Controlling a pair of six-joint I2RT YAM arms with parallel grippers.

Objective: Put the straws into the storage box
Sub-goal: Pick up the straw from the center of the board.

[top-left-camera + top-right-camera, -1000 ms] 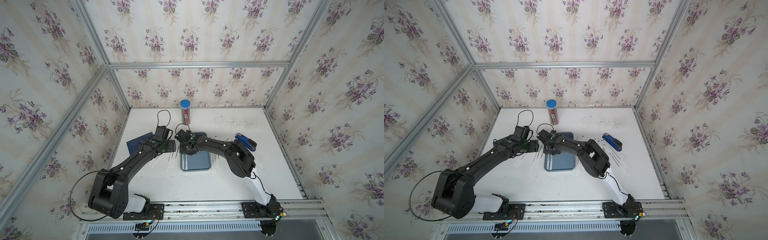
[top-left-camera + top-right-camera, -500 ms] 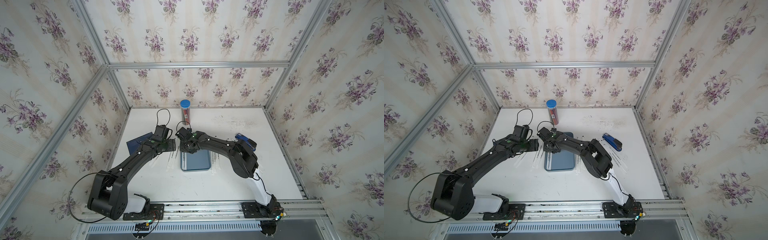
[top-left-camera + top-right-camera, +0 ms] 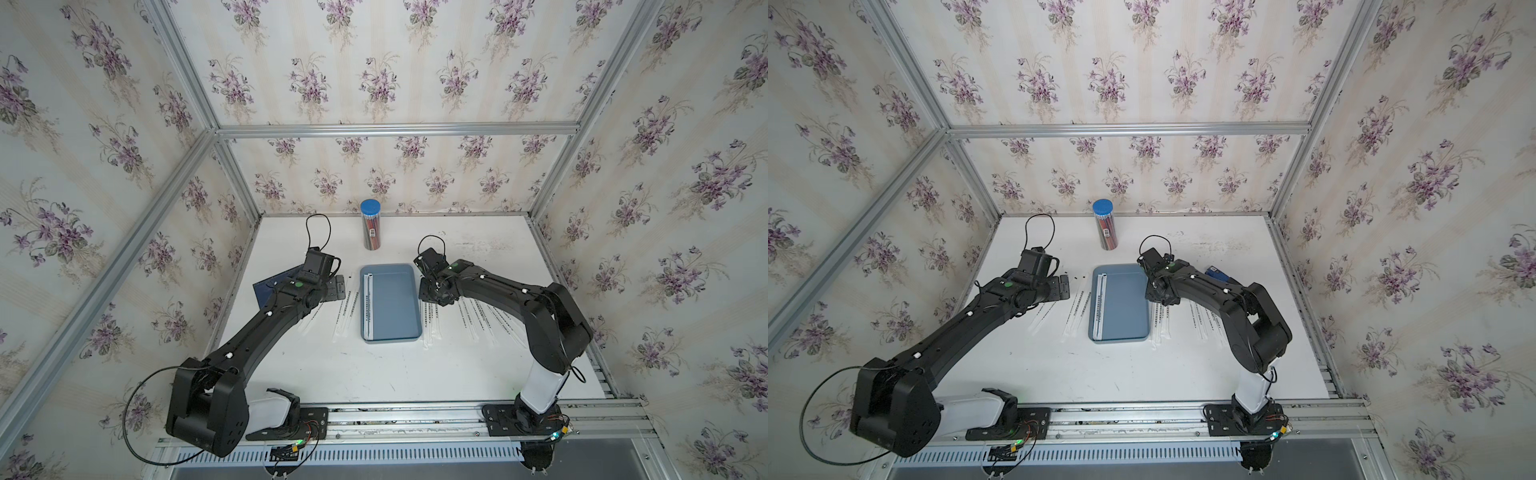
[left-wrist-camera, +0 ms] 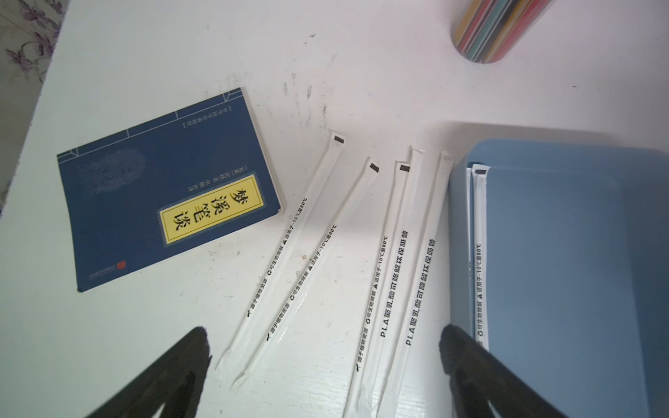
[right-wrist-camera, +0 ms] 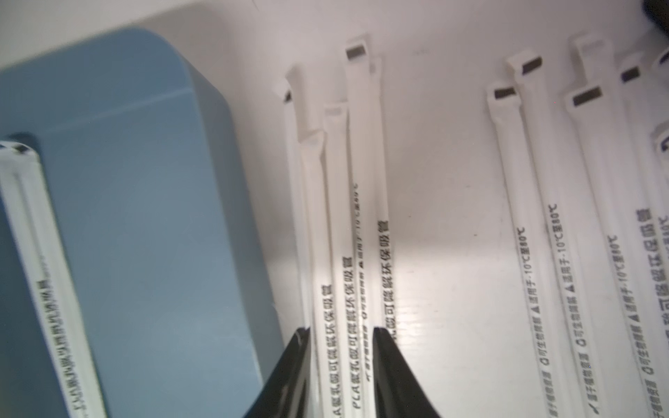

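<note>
Along the storage box (image 3: 395, 303) edge we have two straws (image 3: 367, 303); most lie outside, left gripper (image 4: 324, 331) wide, right gripper (image 5: 340, 331) narrow around some, grip unclear.

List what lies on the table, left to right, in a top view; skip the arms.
Blue book → loose straws → storage box → straws beside the box → fanned-out straws

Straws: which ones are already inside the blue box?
The two straws lying together against one long wall of the storage box. Every other straw lies outside it, on the white table.
</note>
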